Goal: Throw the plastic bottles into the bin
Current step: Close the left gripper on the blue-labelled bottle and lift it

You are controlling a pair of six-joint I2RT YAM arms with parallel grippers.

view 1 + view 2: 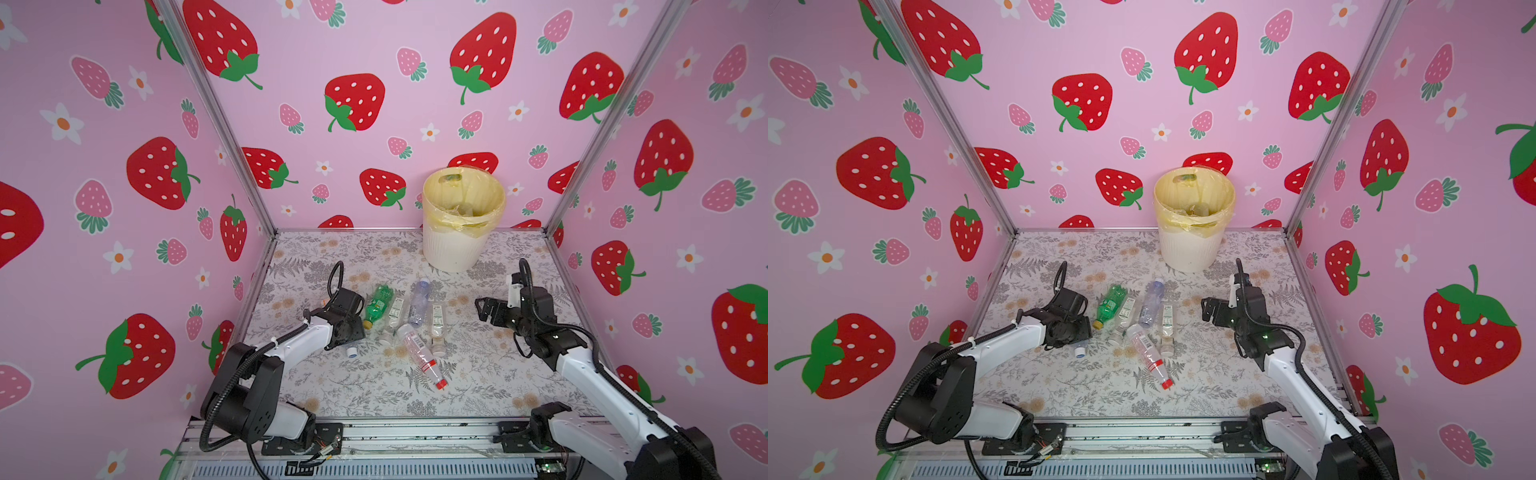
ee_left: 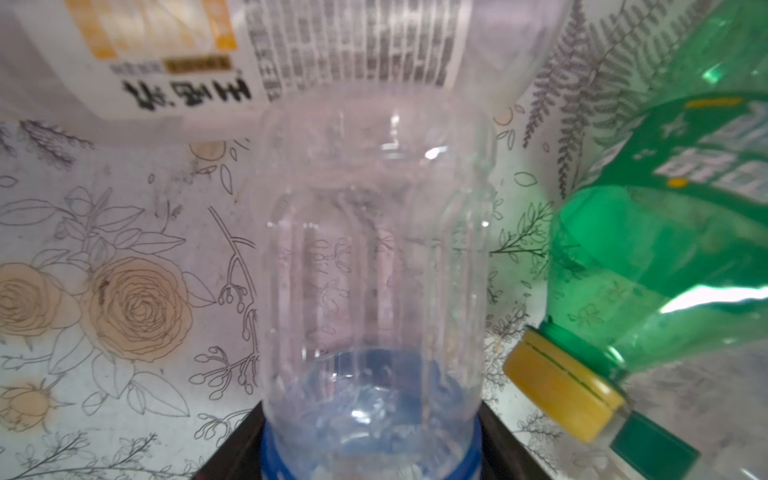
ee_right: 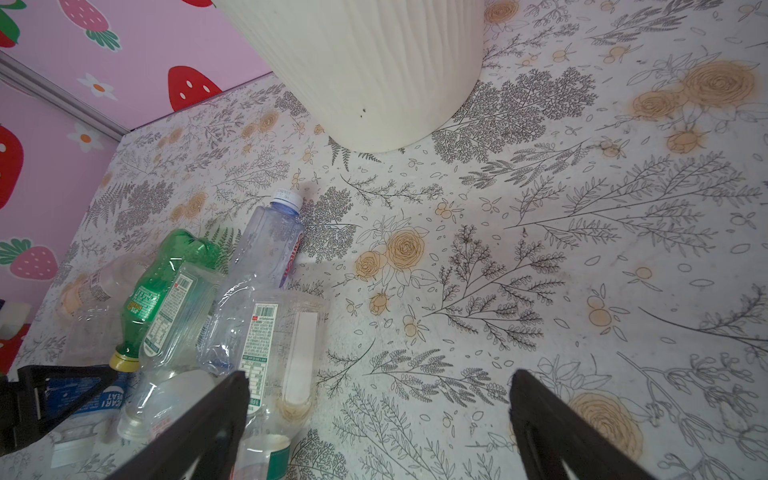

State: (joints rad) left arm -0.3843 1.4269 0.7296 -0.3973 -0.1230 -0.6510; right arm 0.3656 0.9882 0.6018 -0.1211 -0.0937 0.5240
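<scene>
Several plastic bottles lie in a cluster mid-table: a green one [image 1: 378, 305], a blue-capped clear one [image 1: 419, 303] and a red-capped one [image 1: 422, 357]. My left gripper [image 1: 345, 337] is down at the cluster's left side. In the left wrist view its jaws are closing around a clear bottle with a blue band [image 2: 374, 270]; that bottle's white cap [image 1: 352, 352] pokes out below the gripper. The green bottle [image 2: 665, 249] lies right beside it. My right gripper [image 1: 484, 309] hovers open right of the cluster, fingers [image 3: 224, 399] wide apart and empty. The cream bin [image 1: 457, 249] stands at the back.
Two flat clear bottles with white labels [image 1: 436, 322] lie between the grippers. A labelled clear bottle [image 2: 208, 54] lies across the far end of the blue-banded one. Pink strawberry walls with metal posts [image 1: 266, 216] enclose the table on three sides.
</scene>
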